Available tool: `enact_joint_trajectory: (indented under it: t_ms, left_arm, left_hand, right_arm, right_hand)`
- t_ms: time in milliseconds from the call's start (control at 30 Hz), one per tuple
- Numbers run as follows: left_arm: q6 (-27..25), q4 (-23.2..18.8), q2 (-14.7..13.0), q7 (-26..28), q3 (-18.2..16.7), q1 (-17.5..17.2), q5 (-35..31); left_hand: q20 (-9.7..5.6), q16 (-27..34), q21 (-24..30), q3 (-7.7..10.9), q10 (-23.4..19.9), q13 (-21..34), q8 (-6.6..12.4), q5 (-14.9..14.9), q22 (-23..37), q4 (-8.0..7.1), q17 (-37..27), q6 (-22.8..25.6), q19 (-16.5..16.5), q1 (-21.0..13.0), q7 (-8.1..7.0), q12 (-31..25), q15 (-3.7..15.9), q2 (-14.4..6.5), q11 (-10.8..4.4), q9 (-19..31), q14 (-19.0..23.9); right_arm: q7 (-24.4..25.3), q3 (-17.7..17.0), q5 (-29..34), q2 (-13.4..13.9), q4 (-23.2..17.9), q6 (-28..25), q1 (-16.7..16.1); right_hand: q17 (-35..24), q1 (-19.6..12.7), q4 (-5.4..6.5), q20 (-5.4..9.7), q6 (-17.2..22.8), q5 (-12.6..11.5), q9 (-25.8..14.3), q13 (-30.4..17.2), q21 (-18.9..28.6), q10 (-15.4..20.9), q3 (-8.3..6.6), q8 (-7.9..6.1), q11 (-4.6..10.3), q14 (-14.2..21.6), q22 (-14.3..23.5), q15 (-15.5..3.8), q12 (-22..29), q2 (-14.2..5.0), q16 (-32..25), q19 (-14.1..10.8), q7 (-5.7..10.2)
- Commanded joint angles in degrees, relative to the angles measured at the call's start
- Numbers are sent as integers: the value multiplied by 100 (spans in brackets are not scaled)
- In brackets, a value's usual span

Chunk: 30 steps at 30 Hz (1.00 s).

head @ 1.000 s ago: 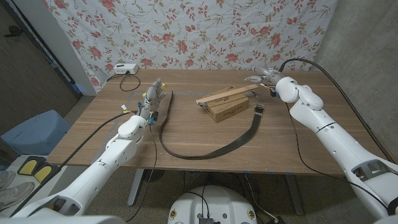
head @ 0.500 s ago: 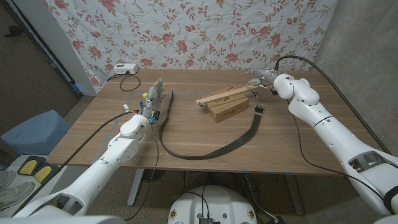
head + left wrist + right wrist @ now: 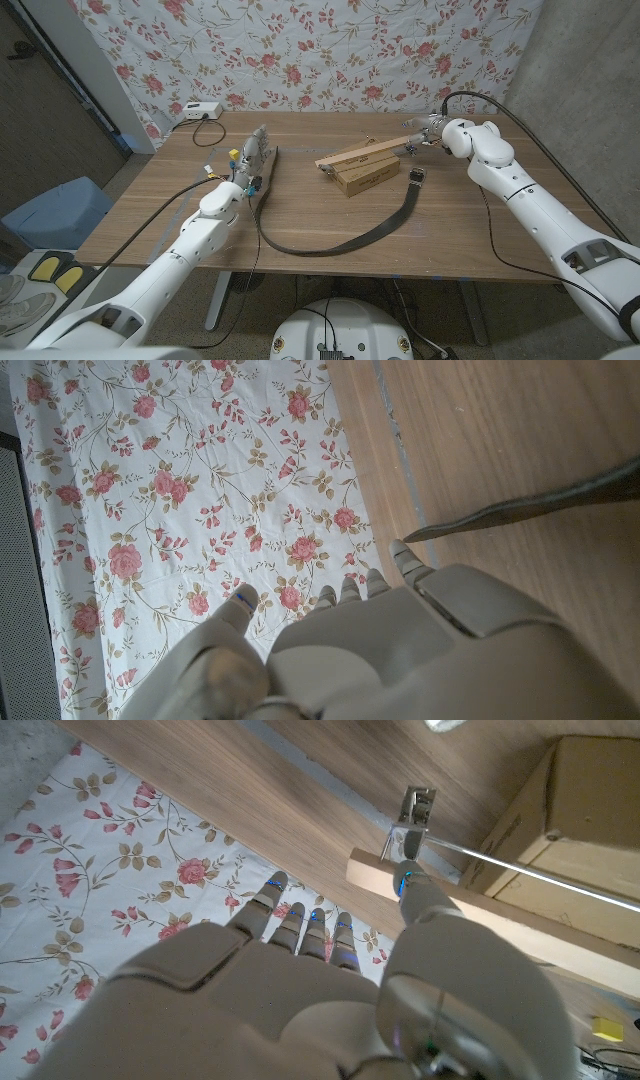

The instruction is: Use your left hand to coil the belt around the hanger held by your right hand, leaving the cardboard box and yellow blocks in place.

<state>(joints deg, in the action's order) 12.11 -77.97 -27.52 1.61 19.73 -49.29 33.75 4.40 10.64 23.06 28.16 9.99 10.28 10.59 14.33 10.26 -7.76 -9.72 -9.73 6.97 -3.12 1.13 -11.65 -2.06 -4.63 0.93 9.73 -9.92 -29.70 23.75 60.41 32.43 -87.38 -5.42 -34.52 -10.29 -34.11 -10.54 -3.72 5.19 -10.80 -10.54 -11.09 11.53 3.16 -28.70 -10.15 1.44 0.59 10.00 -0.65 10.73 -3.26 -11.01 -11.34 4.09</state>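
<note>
A dark belt (image 3: 330,243) lies in a long curve on the table, one end by my left hand (image 3: 252,158) and the buckle end (image 3: 416,177) near the box. Its tip (image 3: 520,510) lies just beyond my left hand (image 3: 400,630), which holds nothing, fingers stretched out. The wooden hanger (image 3: 362,154) rests across the cardboard box (image 3: 365,178). My right hand (image 3: 425,128) is at the hanger's far end. There my thumb tip touches the end of the hanger bar (image 3: 480,920), and the fingers (image 3: 300,925) are spread away from it. A small yellow block (image 3: 605,1028) lies by my left hand.
A white device (image 3: 196,110) with a cable sits at the table's back left corner. A metal clip (image 3: 415,808) and the hanger's wire rod (image 3: 520,865) show at the bar's end. A floral curtain hangs behind the table. A small yellow piece (image 3: 232,154) sits beside my left hand.
My left hand has edged a little toward the belt's end. My right hand has shifted slightly along the hanger's far end. Belt, hanger and box lie as before.
</note>
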Motion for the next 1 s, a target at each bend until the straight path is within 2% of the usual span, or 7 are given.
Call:
enact_joint_trajectory:
  t_ms: [33,67,200,333,500,800,1000]
  left_arm:
    - [-30,14,99,33,42,48,-28]
    - [-40,-9,100,58,42,36,-33]
    - [-71,-102,91,155,23,-27,-41]
    - [-143,-226,57,232,-15,-111,-4]
    - [-144,-291,47,299,-29,-160,-12]
    - [-107,-274,77,305,-9,-145,-17]
    - [-124,-277,91,331,12,-137,-33]
  left_hand:
    - [-11,-24,-29,-16,499,21,-15,27,30,7,-19,-473,-40,1,28,6,-41,-178,49,17,-450]
    - [-7,-24,-34,-18,501,21,-16,29,31,6,-20,-475,-40,2,22,8,-47,-179,-2,17,-449]
    - [-8,-24,-45,-24,488,21,-19,31,31,4,-20,-479,-47,4,27,6,-39,-179,51,17,-448]
    - [-6,-24,-59,-29,493,22,-19,35,32,1,-20,-476,-52,6,28,10,-42,-182,31,17,-446]
    - [-6,-25,-72,-34,501,22,-19,38,33,-1,-20,-475,-57,7,29,15,-44,-184,67,17,-447]
    - [-5,-27,-92,-41,496,22,-20,42,34,-2,-20,-476,-64,6,28,16,-48,-187,60,18,-449]
    - [-4,-28,-104,-45,495,22,-22,44,34,-3,-20,-480,-68,6,20,16,-47,-189,40,18,-449]
  right_arm:
    - [-116,77,499,-101,260,315,105]
    - [-82,89,522,-118,296,359,122]
    - [-72,148,548,-200,476,565,238]
    - [-234,226,520,-272,624,788,369]
    - [-488,263,490,-328,636,948,468]
    - [-594,395,759,-341,565,1154,493]
    - [-498,433,954,-377,611,1176,450]
  right_hand:
    - [-17,-48,3,-33,-69,-3,-26,-13,9,-63,-64,5,15,-39,19,-55,-17,53,18,-15,15]
    - [-17,-56,3,-33,-78,-3,-26,-13,9,-62,-67,5,18,-39,19,-59,-15,56,17,-15,21]
    - [-18,-91,2,-33,-111,-2,-28,-15,16,-87,-85,1,42,-45,19,-66,-15,64,18,-35,21]
    - [-18,-121,1,-33,-149,-1,-29,-16,16,-106,-101,3,59,-39,19,-71,-15,70,14,-38,18]
    - [-22,-122,14,-31,-199,17,-31,-18,16,-134,-89,0,64,-10,20,-59,-12,130,-1,-45,43]
    - [-31,-115,37,-65,-318,36,-35,-25,27,-164,-68,-2,69,27,23,-53,3,233,-21,-78,94]
    - [-47,-549,3,-46,-34,-20,-48,-41,127,38,-310,-162,92,458,29,-135,104,122,-156,-411,55]
